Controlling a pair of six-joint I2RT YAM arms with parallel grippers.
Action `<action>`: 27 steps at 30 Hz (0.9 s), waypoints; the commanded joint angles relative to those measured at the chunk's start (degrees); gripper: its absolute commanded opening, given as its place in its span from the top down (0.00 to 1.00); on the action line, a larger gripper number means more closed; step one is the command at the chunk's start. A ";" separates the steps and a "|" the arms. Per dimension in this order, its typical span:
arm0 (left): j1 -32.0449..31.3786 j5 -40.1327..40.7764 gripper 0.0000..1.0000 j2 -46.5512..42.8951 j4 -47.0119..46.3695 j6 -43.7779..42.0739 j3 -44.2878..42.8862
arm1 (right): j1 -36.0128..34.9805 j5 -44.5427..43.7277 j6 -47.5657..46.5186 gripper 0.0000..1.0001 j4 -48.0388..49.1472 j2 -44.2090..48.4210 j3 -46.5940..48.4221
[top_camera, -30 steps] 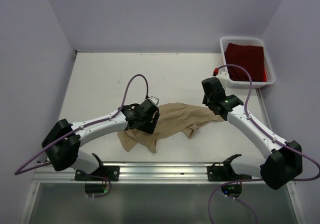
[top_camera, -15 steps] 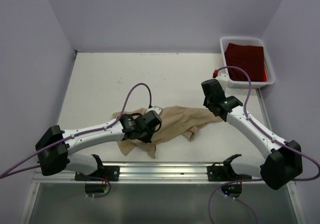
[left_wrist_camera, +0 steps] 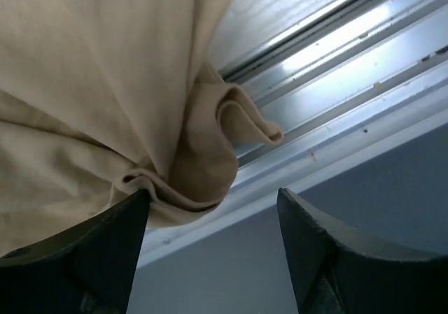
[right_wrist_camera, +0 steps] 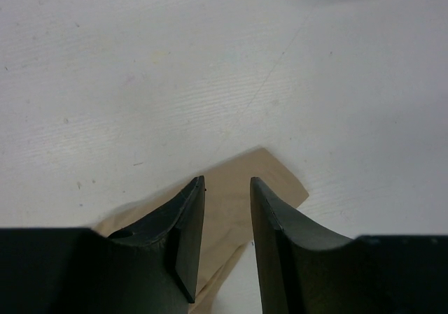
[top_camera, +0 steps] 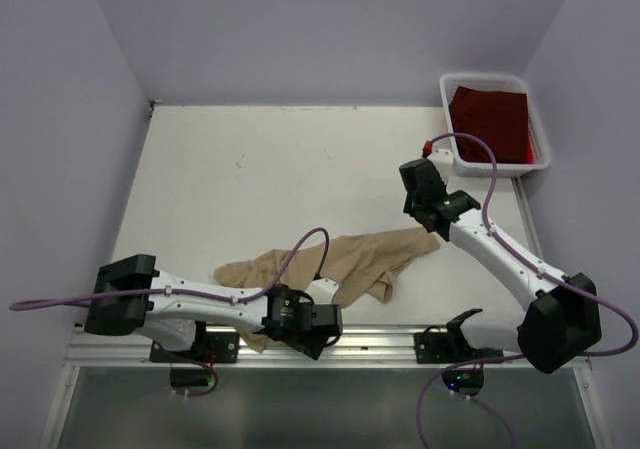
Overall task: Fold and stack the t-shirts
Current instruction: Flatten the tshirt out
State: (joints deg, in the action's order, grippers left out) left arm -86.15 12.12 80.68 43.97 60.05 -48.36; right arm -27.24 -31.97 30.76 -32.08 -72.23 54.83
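Finds tan shirt [top_camera: 350, 259] crumpled; red shirt [top_camera: 490, 119] folded in bin [top_camera: 485, 77]. Notes left gripper [left_wrist_camera: 213, 196] apart beside bunched cloth, right gripper [right_wrist_camera: 227, 181] slightly apart over a corner. Judges folding, stacking outstanding.

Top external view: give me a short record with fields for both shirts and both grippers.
tan cloth t-shirt: crumpled, unfolded, lying between the two grippers
dark red cloth t-shirt: inside white plastic bin, far right
left gripper: open, bunched tan fold at its fingertips, over metal rail
right gripper: jaws narrowly apart over tan corner; grip unclear
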 commanded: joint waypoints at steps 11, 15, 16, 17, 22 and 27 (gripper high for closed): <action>-1.84 13.27 0.11 -5.27 11.40 -0.37 -6.93 | 0.26 -0.38 0.00 0.65 0.61 -0.02 0.89; 5.88 10.49 0.17 -10.27 5.89 -7.64 -0.80 | 0.26 -0.20 0.09 0.66 0.17 0.07 1.25; 7.65 9.69 0.21 -12.02 4.74 -8.54 0.10 | 0.26 -0.38 0.00 0.66 -0.18 0.24 1.33; 9.66 9.07 0.23 -12.56 3.60 -9.07 0.54 | 0.26 -0.64 -0.09 0.66 -0.35 0.24 1.42; 10.12 5.38 0.35 -10.73 3.06 -9.43 1.95 | 0.17 -0.82 0.00 0.69 -0.27 0.95 1.33; 9.95 -1.46 0.44 -9.05 -0.80 -10.48 4.15 | 0.26 -0.55 0.17 0.70 -0.27 0.51 0.90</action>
State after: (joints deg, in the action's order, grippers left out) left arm -75.92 15.88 71.37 47.31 51.40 -45.32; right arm -27.24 -31.94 30.79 -32.60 -72.42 54.83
